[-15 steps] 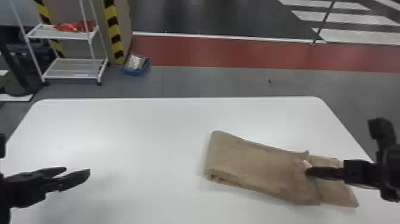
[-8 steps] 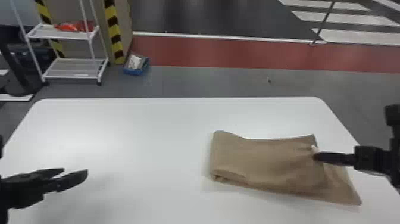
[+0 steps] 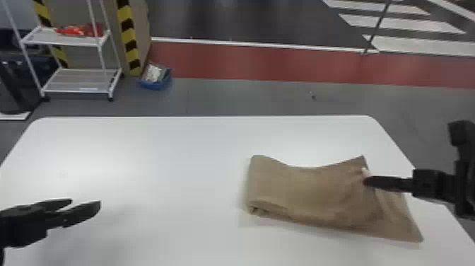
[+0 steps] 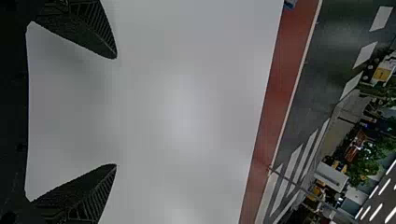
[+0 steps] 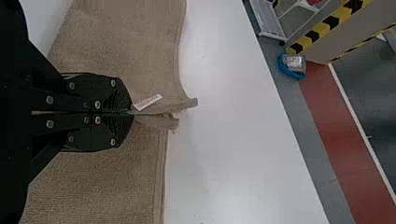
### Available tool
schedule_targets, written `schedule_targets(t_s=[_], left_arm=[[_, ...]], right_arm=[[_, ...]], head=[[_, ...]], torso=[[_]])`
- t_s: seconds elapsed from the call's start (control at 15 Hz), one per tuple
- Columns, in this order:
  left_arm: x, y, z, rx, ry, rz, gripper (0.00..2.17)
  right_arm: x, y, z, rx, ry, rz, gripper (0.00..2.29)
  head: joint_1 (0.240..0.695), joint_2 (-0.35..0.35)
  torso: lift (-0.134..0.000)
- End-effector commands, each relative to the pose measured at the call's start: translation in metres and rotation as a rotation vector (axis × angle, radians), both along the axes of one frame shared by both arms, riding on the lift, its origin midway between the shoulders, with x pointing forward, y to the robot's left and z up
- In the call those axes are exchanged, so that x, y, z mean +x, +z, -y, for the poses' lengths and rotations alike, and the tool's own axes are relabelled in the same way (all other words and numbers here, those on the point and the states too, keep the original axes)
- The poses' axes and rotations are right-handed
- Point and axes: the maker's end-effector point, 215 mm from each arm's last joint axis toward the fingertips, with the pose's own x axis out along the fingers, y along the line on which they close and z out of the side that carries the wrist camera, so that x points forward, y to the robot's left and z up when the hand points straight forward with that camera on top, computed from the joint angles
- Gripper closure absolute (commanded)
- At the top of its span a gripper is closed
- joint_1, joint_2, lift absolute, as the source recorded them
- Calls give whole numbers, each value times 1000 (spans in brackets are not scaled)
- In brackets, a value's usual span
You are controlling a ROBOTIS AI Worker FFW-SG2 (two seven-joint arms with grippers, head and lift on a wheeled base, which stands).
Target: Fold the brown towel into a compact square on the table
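Pinching tight, with the fingers of the right gripper (image 5: pixel 131 112), a puckered edge of the brown towel (image 3: pixel 311 194) close to its white tag (image 5: pixel 147 102). Gripping right at the rim, probably so as to move one layer without dragging those beneath. Lying in a long strip, doubled at the end away from the pinch, with stacked layers peeking out at the near corner; fanning out at the pinched end, where a lower layer slants past the upper one. Likely midway through folding, and too long to pass for a square. Calling next, perhaps, for a straightened edge before release; risking a skewed stack if let go while puckered.

Spread beneath the towel: a white table (image 3: pixel 159 159), giving the folds a flat base. Held well to the left of the towel, fingers wide apart and clear of the cloth: the left gripper (image 4: pixel 116 111), perhaps kept back to avoid snagging. Standing far beyond the towel, also leftward: a white rack (image 3: pixel 76 79) and a blue bin (image 3: pixel 153 85).
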Motion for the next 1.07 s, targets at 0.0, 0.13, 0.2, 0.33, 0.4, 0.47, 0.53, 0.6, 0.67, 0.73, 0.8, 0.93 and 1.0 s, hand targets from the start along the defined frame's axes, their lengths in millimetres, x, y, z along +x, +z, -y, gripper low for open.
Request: schedule_targets(t_s=[0.0,0.13,0.2,0.33,0.4,0.47,0.53,0.6,0.67,0.73,0.8,0.93,1.0], left_arm=[[0,1,-2,1,3,1,46],[1,0,-3,-2,5,0,46],[3,1,-1,1,-1,1,46],[4,2,3,-3,-5,5,46],[3,1,4,0,-7,2,46],[3,1,4,4,-9,1,46],[3,0,3,5,-8,-1,46],[3,0,2,6,-6,-1,46],[2,0,0,5,-2,-1,46],[2,0,-1,4,-1,-2,46],[2,-1,1,4,-3,-4,46],[1,-1,5,-1,-9,-3,46],[1,-1,6,-2,-10,-3,46]], right_arm=[[-2,13,14,12,-23,21,1504],[-25,-30,23,18,-58,-81,1504],[-24,-37,23,39,-69,-97,1504],[-19,-34,19,38,-60,-91,1507],[-17,-32,18,42,-58,-86,1504],[-15,-24,18,43,-57,-64,1504],[-7,4,18,34,-37,2,1504],[-10,23,24,25,-28,46,1507],[-21,17,30,22,-26,30,1507],[-35,-7,35,14,-49,-26,1507],[-42,-36,31,48,-77,-88,1507],[-39,-50,32,62,-94,-126,1507],[-38,-49,32,60,-94,-124,1507]], head=[[695,-118],[695,-129],[695,-136],[695,-147],[695,-149],[695,-149],[695,-149],[695,-147],[695,-145],[695,-148],[695,-154],[695,-164],[695,-169]], torso=[[-124],[-124],[-124],[-124],[-124],[-124],[-124],[-124],[-124],[-124],[-124],[-124],[-124]])
